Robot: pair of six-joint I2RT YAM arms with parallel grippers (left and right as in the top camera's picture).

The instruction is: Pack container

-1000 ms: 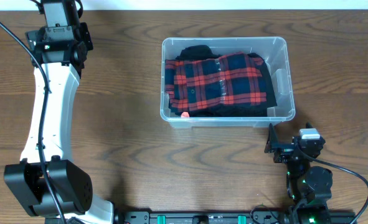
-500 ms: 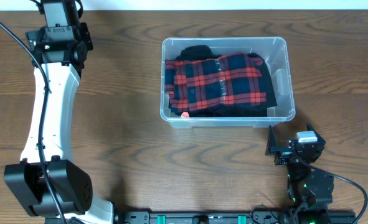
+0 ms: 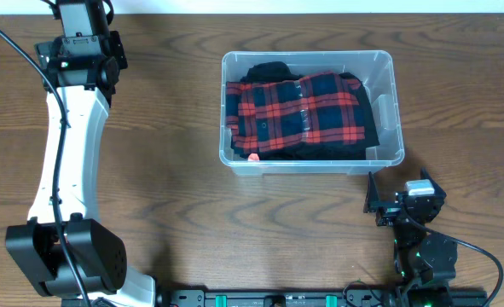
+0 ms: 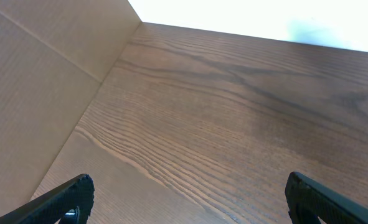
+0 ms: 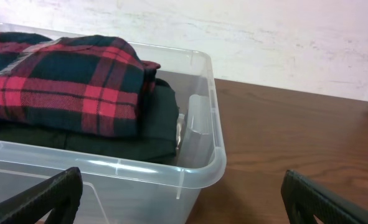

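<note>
The clear plastic container (image 3: 395,111) stands at the middle back of the table, lidless. It holds a folded red and dark plaid shirt (image 3: 307,109) on top of dark clothing (image 3: 269,72). In the right wrist view the container's rim (image 5: 215,143) and the plaid shirt (image 5: 65,81) are close ahead. My right gripper (image 5: 182,199) is open and empty, low near the table's front right, just in front of the container's near right corner. My left gripper (image 4: 187,199) is open and empty over bare wood at the far left back corner.
The left arm (image 3: 64,162) stretches along the left side of the table. A white wall (image 5: 264,37) lies behind the table. The table's back edge (image 4: 246,34) and a side panel (image 4: 34,93) show in the left wrist view.
The right gripper has stayed essentially in place. The left arm and the container's contents have not moved.
</note>
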